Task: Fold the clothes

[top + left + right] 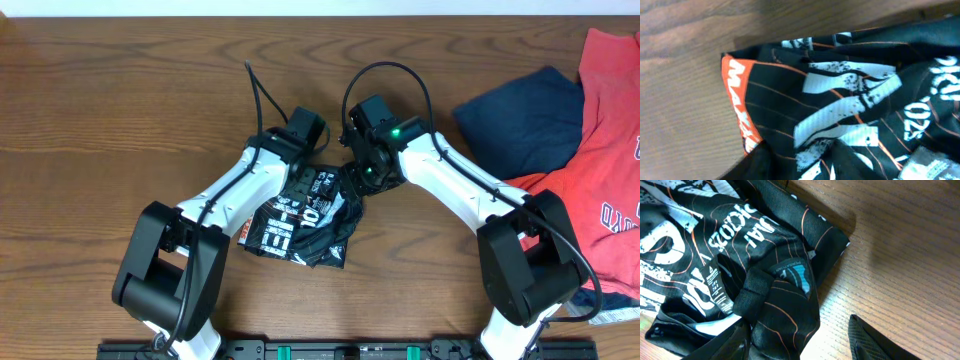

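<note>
While both arms lean over the crumpled jersey (300,228) mid-bench, nearer the front edge, overhead shows the left gripper (300,165). Left wrist view is mostly fabric, so can't tell its grip. Right wrist view: right gripper (797,332) part open at a fold, probably lining up a pinch.
</note>
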